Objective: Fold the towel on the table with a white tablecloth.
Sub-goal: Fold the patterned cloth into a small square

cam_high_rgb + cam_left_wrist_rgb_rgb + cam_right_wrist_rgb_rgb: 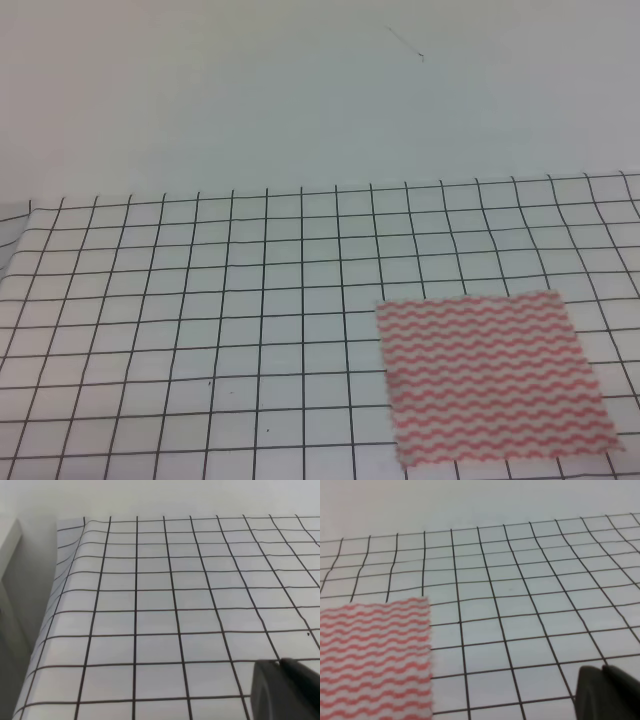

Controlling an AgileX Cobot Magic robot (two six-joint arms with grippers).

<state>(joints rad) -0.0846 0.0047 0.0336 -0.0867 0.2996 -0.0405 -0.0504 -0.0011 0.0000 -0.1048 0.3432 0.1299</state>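
The towel (pixel 495 375), white with pink-red wavy stripes, lies flat and unfolded at the front right of the table, on the white tablecloth (pixel 200 300) with its black grid. In the right wrist view the towel (pixel 375 655) fills the lower left, and my right gripper (pixel 604 669) shows only as dark fingertips pressed together at the bottom right, off to the towel's right and holding nothing. My left gripper (pixel 280 662) looks the same, over bare tablecloth (pixel 150 605) with no towel in its view. Neither gripper appears in the exterior high view.
The tablecloth drapes over the table's left edge (pixel 55 610), with a pale panel (pixel 7 555) beyond it. The table's far edge (pixel 320 190) meets a plain pale wall. The cloth is slightly wrinkled near the back left corner (pixel 82 527).
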